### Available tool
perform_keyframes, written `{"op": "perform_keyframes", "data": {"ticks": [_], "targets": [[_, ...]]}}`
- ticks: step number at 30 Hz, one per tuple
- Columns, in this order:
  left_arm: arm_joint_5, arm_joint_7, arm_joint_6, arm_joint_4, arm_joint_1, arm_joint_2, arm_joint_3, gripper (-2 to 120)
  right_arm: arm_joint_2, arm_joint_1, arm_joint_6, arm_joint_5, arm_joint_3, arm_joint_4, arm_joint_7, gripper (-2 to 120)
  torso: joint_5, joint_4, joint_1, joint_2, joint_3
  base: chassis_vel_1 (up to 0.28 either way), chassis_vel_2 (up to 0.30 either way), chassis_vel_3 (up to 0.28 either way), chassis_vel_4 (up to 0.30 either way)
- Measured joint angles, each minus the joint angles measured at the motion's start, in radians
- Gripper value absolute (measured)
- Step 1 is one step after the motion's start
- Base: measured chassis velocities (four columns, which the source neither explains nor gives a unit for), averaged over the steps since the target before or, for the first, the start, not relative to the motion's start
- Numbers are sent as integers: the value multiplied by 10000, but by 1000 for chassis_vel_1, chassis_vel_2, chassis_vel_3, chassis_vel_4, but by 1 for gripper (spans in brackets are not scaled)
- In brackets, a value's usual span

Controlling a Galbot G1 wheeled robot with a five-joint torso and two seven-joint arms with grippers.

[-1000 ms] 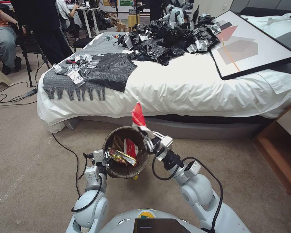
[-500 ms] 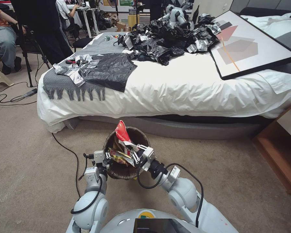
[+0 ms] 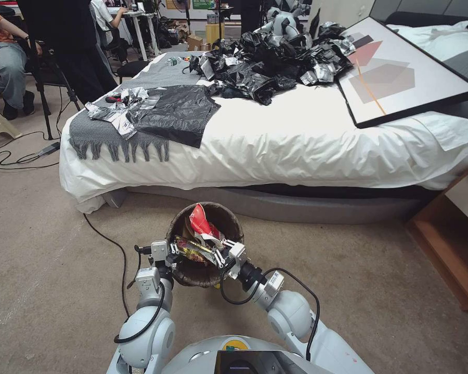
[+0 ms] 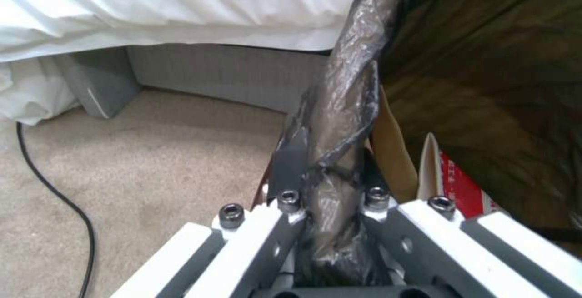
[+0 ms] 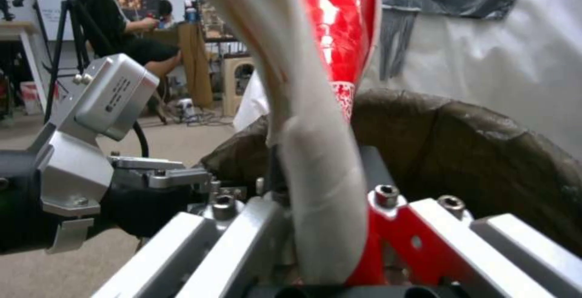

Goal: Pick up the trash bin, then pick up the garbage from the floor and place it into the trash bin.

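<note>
The right tool is clamped on a piece of garbage: a red wrapper with a strip of white tissue beside it. In the right wrist view both pieces stick straight out from between the closed fingers. The right tool sits at the near right edge of the trash bin, right over the rim. The wrapper reaches from the tool toward the far left, so its loose red end hangs over the open mouth of the bin. Its long way runs from the tool out to that red tip, and the tip points up and away from the robot, toward the bed.

The left tool is pinched on the near left rim of the bin. In the left wrist view its fingers squeeze the rim wall and the folded dark brown bag that lines the bin. The bin looks lifted a little off the carpet floor and tipped, with its mouth facing up and a bit toward the robot.

Inside the bin there is more garbage: a yellow snack wrapper near the left tool, some brown paper and a red and white pack.

The wrapper is already above the mouth and the right arm is the one holding it. I think letting go here would drop it inside. The tall tip could catch on the far rim.

Black bags lie in a heap on the bed, well apart from the bin.
</note>
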Motion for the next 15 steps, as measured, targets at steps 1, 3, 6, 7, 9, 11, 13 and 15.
{"op": "perform_keyframes", "data": {"ticks": [1, 3, 6, 7, 9, 11, 13, 15], "targets": [[-4, 0, 0, 0, -9, -6, -2, 2, 8, -7, -8, 0, 0, -12, 0, 15, 0, 0, 0, 0, 0, 0, 0, 0, 0], [-9, 0, 0, -1, -20, -8, -7, 2, 9, -8, -12, -4, 2, -20, -1, 21, 0, 0, 0, 0, 0, 0, 0, 0, 0], [-15, 0, 0, -6, -33, -11, -14, 2, 9, -7, -16, -10, 23, -32, -9, 31, 0, 0, 0, 0, 0, 0, 0, 0, 0], [-19, 0, 1, -7, -37, -13, -17, 2, 9, -7, -18, -12, 39, -34, -12, 37, 0, 0, 0, 0, 0, 0, 0, 0, 0], [-20, 0, 1, -7, -39, -14, -18, 2, 9, -6, -19, -14, 44, -34, -14, 40, 0, 0, 0, 0, 0, 0, 0, 0, 0], [-21, 0, 2, -7, -41, -18, -19, 2, 9, -11, -21, -18, 53, -35, -21, 46, 0, 0, 0, 0, 0, 0, 0, 0, 0], [-23, 1, 2, -6, -52, -28, -19, 2, 8, -38, -22, -30, 81, -34, -42, 59, 0, 0, 0, 0, 0, 0, 0, 0, 0], [-24, 1, 4, 0, -65, -31, -17, 2, 6, -50, -22, -36, 101, -35, -59, 67, 0, 0, 0, 0, 0, 0, 0, 0, 0]]}}
